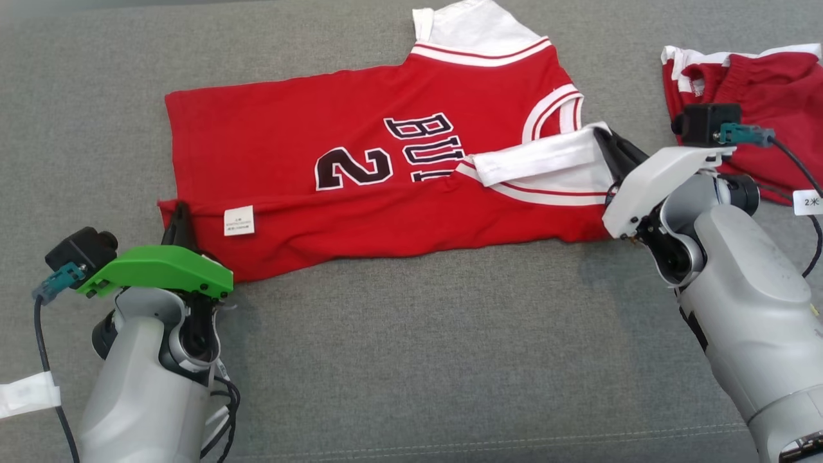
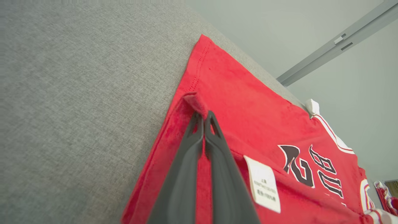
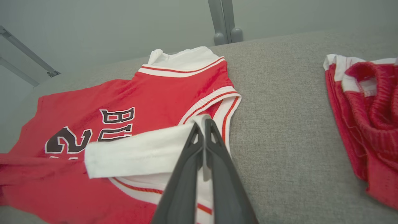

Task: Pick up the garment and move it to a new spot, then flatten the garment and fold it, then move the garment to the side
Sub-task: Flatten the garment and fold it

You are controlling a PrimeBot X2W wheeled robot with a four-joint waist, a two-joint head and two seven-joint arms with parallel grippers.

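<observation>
The left claw [image 1: 179, 218] is pinching the near-left hem of the red basketball jersey [image 1: 270, 141] lying on the grey fabric counter [image 1: 411, 360]. The right claw [image 1: 607, 138] is gripping its white sleeve [image 1: 540, 161].

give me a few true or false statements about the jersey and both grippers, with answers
The left gripper is shut on a red corner of the jersey. True.
The right gripper pinches the white sleeve. True.
The jersey's number is 7. False: the number is 2.
The second red garment lies on the jersey. False: it lies apart on the grey surface.
The white label sits by the right gripper. False: by the left gripper.
</observation>
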